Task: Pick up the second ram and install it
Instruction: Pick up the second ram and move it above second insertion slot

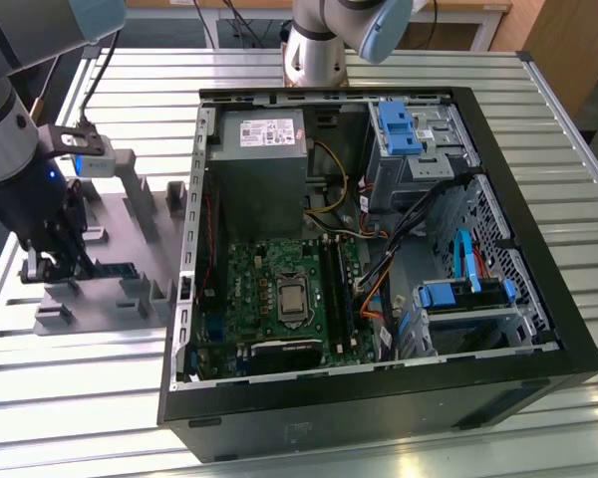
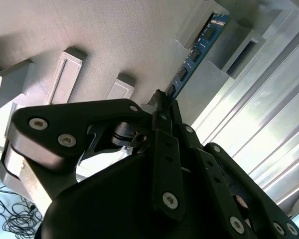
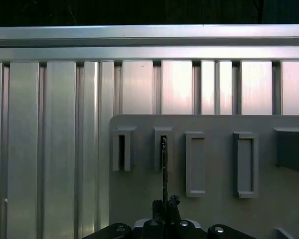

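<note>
Over the grey fixture tray [image 1: 120, 234], on the exterior view's left of the open computer case [image 1: 379, 408]: I am holding my gripper [image 1: 52, 264] low at the tray's outer end. The pick-up is the step in hand, and no installing has begun.

Grip: in both wrist views my gripper [image 2: 162, 99] [image 3: 165, 204] is pinching the second ram [image 2: 199, 47] [image 3: 164, 169] near its middle, with the fingers [image 2: 165, 149] drawn together on the board (no gap that I can make out).

Position: the ram is held on its thin edge just above the tray's holders, well apart from the motherboard [image 1: 249, 289] and its black memory slots [image 1: 334, 289]. Its far end is above a slotted post [image 3: 163, 144], so I am judging it already lifted free.

Orientation: the long axis is running straight away from my fingertips toward that post. In the exterior view it is lying roughly level, with the ram [image 1: 115, 269] pointing from my gripper toward the case. The chip faces are turned sideways, so the first wrist view is catching it edge-on as a thin line.

Judgement: with the ram already out of the post's slot, freeing it is calling for no further pull.
</note>
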### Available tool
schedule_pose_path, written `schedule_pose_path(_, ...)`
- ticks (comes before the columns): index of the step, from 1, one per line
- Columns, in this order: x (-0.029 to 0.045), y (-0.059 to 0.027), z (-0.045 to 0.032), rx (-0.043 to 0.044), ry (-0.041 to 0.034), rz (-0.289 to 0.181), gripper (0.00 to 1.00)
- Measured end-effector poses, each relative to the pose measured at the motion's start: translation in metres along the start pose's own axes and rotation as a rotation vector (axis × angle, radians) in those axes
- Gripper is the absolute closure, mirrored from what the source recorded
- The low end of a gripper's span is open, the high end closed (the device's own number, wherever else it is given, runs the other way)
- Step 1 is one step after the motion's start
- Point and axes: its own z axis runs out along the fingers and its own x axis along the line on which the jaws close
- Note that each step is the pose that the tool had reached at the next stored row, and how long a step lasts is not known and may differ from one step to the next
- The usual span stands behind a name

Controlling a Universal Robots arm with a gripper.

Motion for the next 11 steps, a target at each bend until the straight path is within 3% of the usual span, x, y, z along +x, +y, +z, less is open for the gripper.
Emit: schedule_pose_path(11,0.0001,-0.0001,-0.0041,0.0,0.0,0.0,0.86)
